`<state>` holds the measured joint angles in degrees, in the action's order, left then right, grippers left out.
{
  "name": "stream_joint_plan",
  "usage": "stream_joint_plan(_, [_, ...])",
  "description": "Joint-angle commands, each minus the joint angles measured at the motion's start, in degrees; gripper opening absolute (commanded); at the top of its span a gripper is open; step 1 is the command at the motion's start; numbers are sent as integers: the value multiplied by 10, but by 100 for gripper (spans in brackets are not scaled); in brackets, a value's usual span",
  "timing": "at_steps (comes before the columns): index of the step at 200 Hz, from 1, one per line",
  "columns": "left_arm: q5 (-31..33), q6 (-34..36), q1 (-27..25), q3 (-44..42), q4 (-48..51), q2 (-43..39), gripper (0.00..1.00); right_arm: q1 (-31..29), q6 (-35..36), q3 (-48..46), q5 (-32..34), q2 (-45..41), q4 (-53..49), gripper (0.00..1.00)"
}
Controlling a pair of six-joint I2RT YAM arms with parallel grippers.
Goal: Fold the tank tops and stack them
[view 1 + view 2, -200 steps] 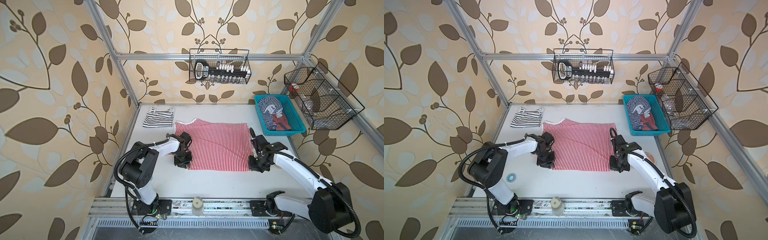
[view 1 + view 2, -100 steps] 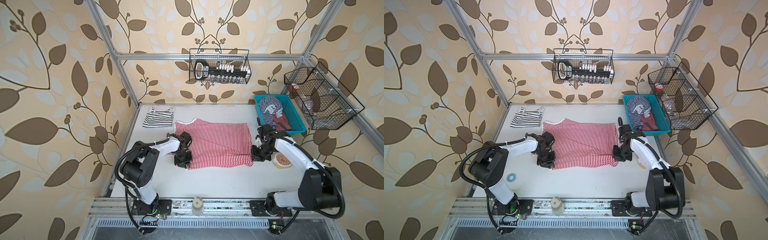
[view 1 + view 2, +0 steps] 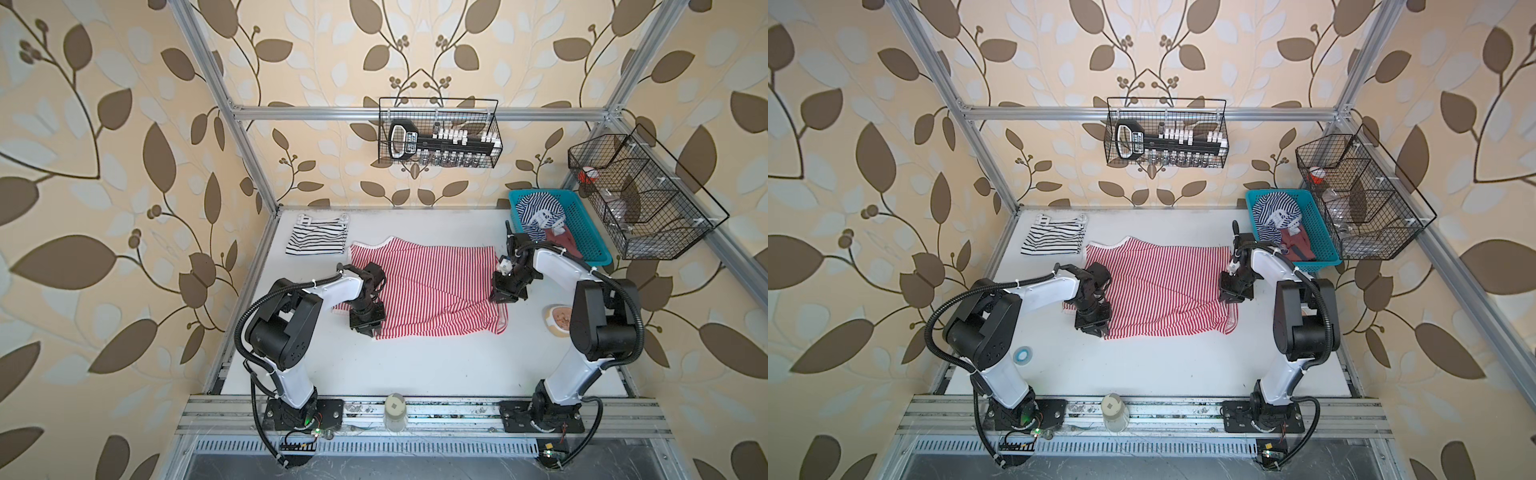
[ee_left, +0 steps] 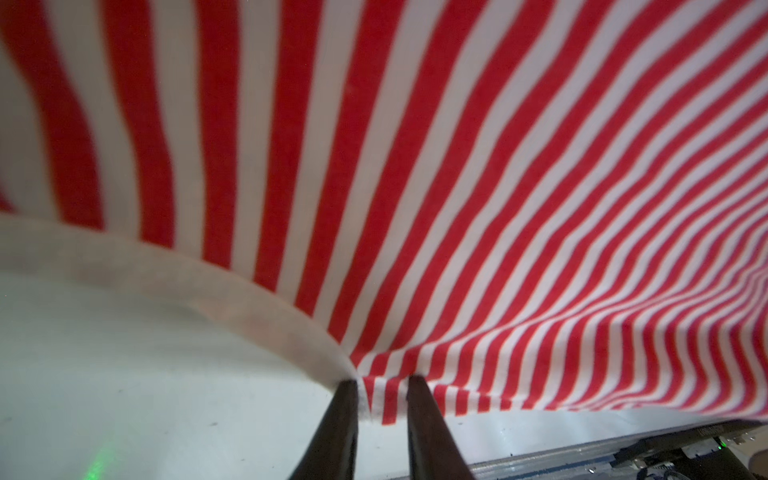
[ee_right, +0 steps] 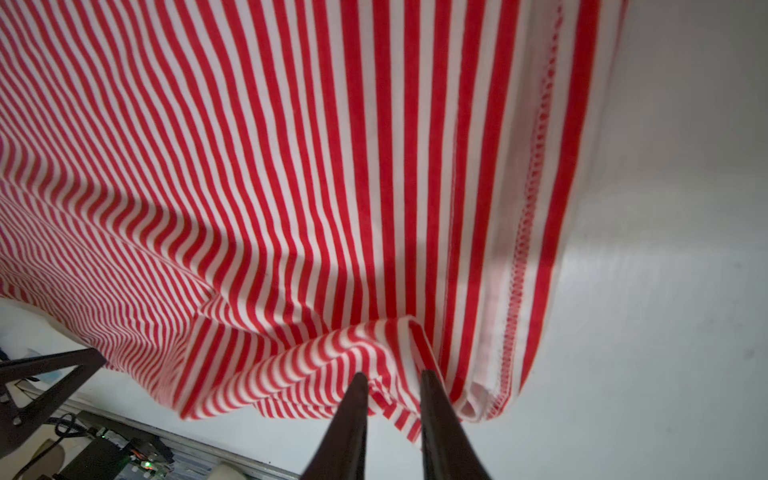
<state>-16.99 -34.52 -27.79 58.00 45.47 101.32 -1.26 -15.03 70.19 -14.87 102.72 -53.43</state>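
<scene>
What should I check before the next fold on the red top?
1. Left gripper pinching the red top's near corner: ok.
2. Right gripper holding the red top: cannot tell; cloth sits between its fingers.
3. Red top lying flat: not ok, bunched at the right gripper.
4. Black top folded at the far left: ok.
5. Basket clear of the red top: ok.

no text can be read in any view. the black tool (image 3: 405, 140) in the wire basket (image 3: 494, 124) on the back wall bears a white label, too small and blurred to make out in both top views.
</scene>
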Motion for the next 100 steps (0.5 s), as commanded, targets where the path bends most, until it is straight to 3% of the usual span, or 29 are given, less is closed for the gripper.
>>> stream_joint_plan(1, [80, 10, -8, -40, -44, 73, 24, 4, 14, 1, -5, 9, 0, 30])
stream_joint_plan(20, [85, 13, -8, -35, -37, 65, 24, 11, 2, -29, 1, -46, 16, 42])
stream_joint_plan(40, [85, 16, -8, -31, -34, 62, 24, 14, -10, -76, 1, -113, 28, 45])
stream_joint_plan(68, [83, 16, -8, -31, -35, 65, 24, 14, -10, -136, -16, -165, 32, 41])
stream_joint_plan(100, [80, 17, -8, -32, -36, 65, 24, 14, -6, -183, -28, -167, 49, 32])
